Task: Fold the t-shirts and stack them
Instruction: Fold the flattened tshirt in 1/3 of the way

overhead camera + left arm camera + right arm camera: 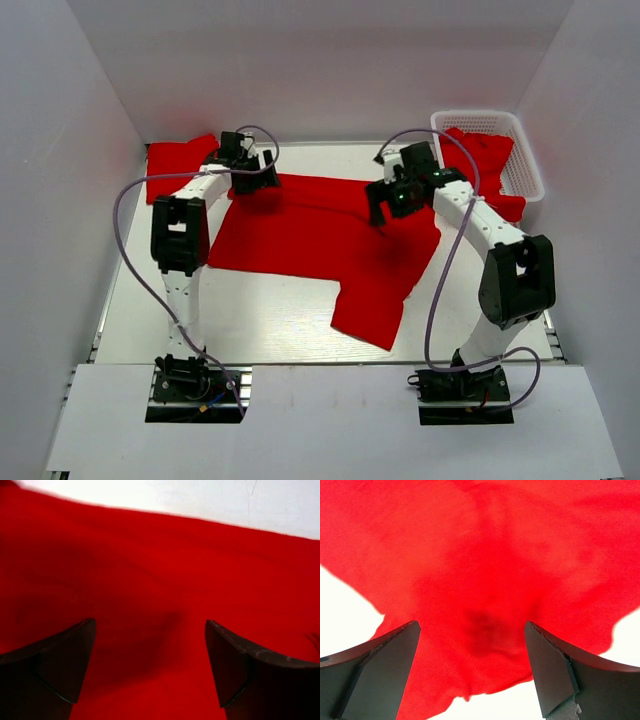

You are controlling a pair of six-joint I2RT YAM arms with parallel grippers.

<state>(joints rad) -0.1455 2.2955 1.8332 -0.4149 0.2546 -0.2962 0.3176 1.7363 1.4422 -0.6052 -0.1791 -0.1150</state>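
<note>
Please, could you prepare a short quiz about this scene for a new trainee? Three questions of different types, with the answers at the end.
1. True or false: the right tool is shut on the spread t-shirt.
2. Where does the white basket stand? A: at the far right. B: at the far left. C: at the near edge.
3. Fill in the gap: the folded t-shirt lies at the far ___ corner of the table.

Key
1. False: the right tool stands open above the spread t-shirt.
2. A
3. left
</note>
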